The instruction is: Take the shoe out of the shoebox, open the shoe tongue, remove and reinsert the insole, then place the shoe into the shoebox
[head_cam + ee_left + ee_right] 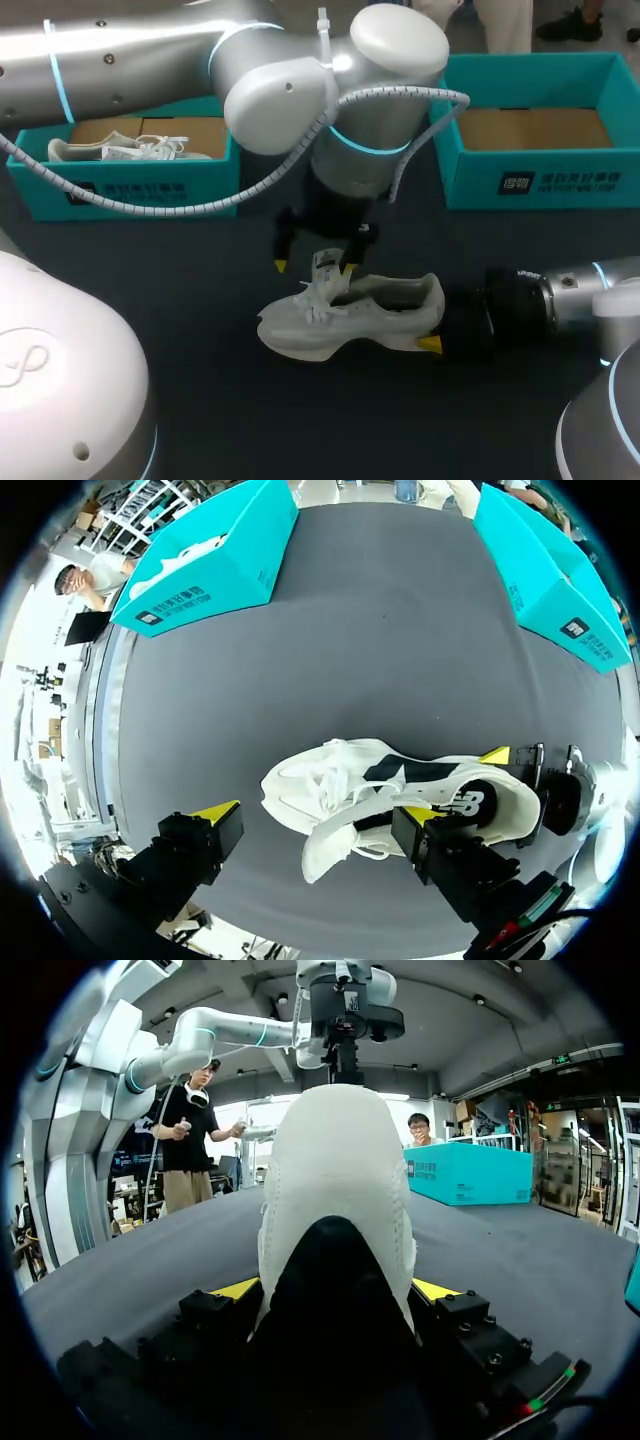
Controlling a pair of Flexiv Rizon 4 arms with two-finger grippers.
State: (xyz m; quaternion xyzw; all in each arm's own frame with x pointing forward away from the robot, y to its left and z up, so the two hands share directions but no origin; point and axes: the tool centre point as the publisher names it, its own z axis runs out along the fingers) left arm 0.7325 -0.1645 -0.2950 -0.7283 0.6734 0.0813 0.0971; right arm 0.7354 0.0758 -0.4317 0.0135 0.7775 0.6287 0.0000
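Closest to the head camera, white rounded robot housing [60,390] fills the lower left corner. Past it, at lower centre of the frame, the white sneaker [345,318] stands upright on the dark table [150,300], toe toward the left and heel toward the right. The right gripper [335,1290] comes in from the right edge and pinches the heel, one yellow tip pressed against each side. The left gripper [314,266] hangs just above the laces with its fingers spread wide. One yellow tip sits at the raised tongue by the shoe's opening; the other is off the shoe's side, touching nothing. At upper left the left teal shoebox [130,190] holds a second white shoe [120,150]. At upper right the right teal shoebox [540,180] shows its brown cardboard floor.
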